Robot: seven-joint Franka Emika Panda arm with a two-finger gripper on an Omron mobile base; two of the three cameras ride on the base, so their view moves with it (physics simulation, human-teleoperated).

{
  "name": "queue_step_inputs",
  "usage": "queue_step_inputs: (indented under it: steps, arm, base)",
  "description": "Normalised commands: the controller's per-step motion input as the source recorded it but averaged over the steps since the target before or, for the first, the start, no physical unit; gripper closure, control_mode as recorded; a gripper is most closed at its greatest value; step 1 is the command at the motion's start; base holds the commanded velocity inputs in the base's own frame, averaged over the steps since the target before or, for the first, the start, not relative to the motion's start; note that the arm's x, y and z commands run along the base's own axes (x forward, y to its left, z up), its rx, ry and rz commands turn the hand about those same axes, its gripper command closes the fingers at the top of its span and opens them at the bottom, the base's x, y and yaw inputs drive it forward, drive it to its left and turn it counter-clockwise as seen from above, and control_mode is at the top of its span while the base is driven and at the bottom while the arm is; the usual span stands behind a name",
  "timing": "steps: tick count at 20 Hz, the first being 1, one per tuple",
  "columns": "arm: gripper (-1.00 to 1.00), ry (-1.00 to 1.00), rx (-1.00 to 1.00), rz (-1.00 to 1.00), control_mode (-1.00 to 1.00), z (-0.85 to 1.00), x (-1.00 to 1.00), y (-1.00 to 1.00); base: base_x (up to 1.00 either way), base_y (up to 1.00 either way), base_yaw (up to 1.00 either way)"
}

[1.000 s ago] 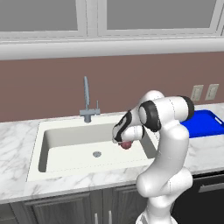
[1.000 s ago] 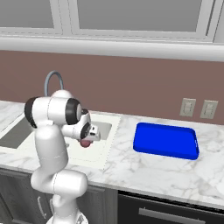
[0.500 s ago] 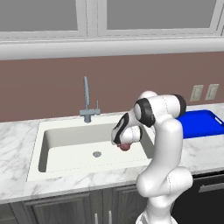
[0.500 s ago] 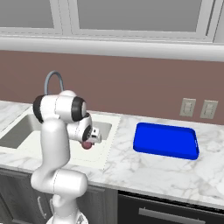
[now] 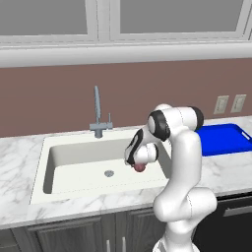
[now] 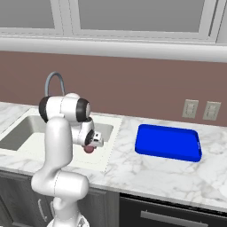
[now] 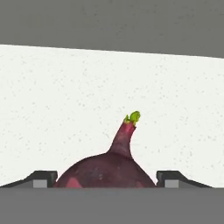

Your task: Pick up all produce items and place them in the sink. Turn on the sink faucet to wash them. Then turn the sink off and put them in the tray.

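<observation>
Hand view: a dark maroon beet (image 7: 107,168) with a tapering neck and a small green tip sits at the bottom centre of the frame, squarely between the two dark finger tips (image 7: 41,178), which stand wide apart and press its left and right sides. Behind it spreads the off-white speckled floor of the sink (image 7: 65,100), with a grey band across the top of the frame.

In the left base view the fingers (image 5: 138,165) hang at centre frame, pointing down over the right part of the basin (image 5: 74,165), with the beet (image 5: 140,168) showing as a small red lump at their end, clear above the basin floor. The round metal drain (image 5: 109,173) lies to its left. The slim grey faucet (image 5: 98,115) rises behind the basin at upper centre.

In the right base view the beet (image 6: 89,149) is at the hand's tip, over the right part of the basin at centre left. The bright blue tray (image 6: 167,142) lies flat on the marble bench (image 6: 146,170) at centre right, well apart from the sink.
</observation>
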Motion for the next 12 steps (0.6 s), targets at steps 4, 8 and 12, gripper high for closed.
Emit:
queue_step_inputs:
  steps: [4,8,12]
  arm:
    - [-1.00,0.00,0.00,0.00,-1.00,-0.04,0.00,0.07]
    - [-1.00,-0.08,0.00,0.00,-1.00,0.00,-0.06,0.00]
    - [-1.00,-0.14,0.00,0.00,-1.00,0.17,-0.09,0.01]
  base:
    - [0.00,0.00,0.00]
    - [0.00,0.00,0.00]
    - [0.00,0.00,0.00]
